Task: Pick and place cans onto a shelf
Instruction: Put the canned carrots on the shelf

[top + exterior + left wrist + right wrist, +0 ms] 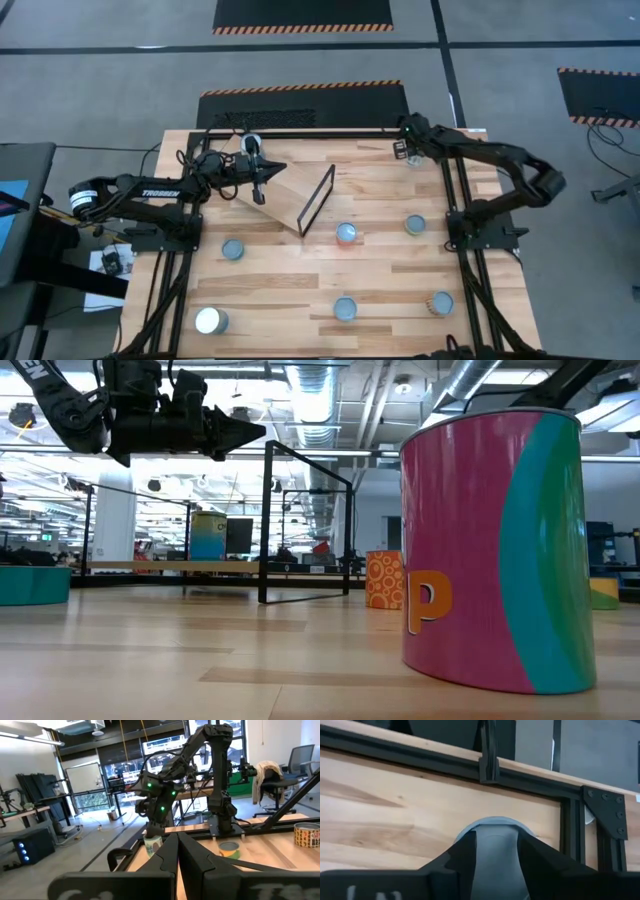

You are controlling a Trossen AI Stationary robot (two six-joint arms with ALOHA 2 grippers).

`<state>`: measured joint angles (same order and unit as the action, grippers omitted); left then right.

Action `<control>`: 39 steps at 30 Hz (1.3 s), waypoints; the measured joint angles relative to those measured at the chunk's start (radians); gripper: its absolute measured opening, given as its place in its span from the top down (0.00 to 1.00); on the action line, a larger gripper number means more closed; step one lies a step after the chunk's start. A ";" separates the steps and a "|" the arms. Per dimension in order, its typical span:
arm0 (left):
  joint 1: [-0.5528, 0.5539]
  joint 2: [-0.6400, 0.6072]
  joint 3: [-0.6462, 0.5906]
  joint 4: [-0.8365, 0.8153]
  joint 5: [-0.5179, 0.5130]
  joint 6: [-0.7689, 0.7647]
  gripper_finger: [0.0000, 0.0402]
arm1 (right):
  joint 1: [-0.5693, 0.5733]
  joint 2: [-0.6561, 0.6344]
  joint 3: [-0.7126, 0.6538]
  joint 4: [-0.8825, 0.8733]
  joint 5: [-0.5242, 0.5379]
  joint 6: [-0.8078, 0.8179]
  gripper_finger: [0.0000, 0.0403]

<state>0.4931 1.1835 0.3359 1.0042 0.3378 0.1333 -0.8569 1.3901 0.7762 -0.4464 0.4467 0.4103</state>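
1. Planked tabletop (300,290), black frame round edges, both arms mounted at sides.
2. Shelf (290,195), far-left-centre of table: tilted light-wood board, thin black frame (318,200) at its right end. In low view, one teal/yellow can (208,536) standing on it.
3. Left gripper (262,192) over shelf's left part, fingers pressed together, nothing between them. Silver-topped can (251,144) just beyond it at shelf's far edge.
4. Right gripper (410,152) at far-right corner of table, pointing down over a can (495,845). Wrist view: pale grey top of that can sitting between the two fingers (462,852), fingers spread either side of it; can't tell if touching. From left wrist view, same can (154,844) seen under the gripper, pale side w/ print, standing on table by the frame rail.
5. Other cans loose on table, all upright, well apart:
   - orange-sided, pale top (346,235), just right of shelf frame
   - pale-blue top (415,225), right, near right arm base
   - pale-blue top (233,249), left of centre
   - white top (209,321), near-left corner
   - pale-blue top (345,309), near centre
   - pale top (440,303), near right
6. Low view: pink/teal can (492,550) w/ orange letter, closest to camera; orange patterned can (384,580) farther back.
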 joint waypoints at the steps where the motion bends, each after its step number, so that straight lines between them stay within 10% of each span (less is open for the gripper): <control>1: 0.000 0.000 0.000 0.000 0.000 0.000 1.00 | -0.001 0.007 0.002 0.002 0.000 0.000 0.58; 30: 0.000 0.000 0.000 -0.007 0.000 -0.006 1.00 | 0.024 -0.034 -0.001 -0.044 -0.147 -0.042 0.47; 39: 0.000 0.000 0.000 -0.011 0.000 0.001 1.00 | 0.025 0.018 0.004 -0.004 -0.110 -0.090 0.74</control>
<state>0.4933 1.1835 0.3359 0.9932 0.3374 0.1343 -0.8316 1.4082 0.7798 -0.4501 0.3363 0.3201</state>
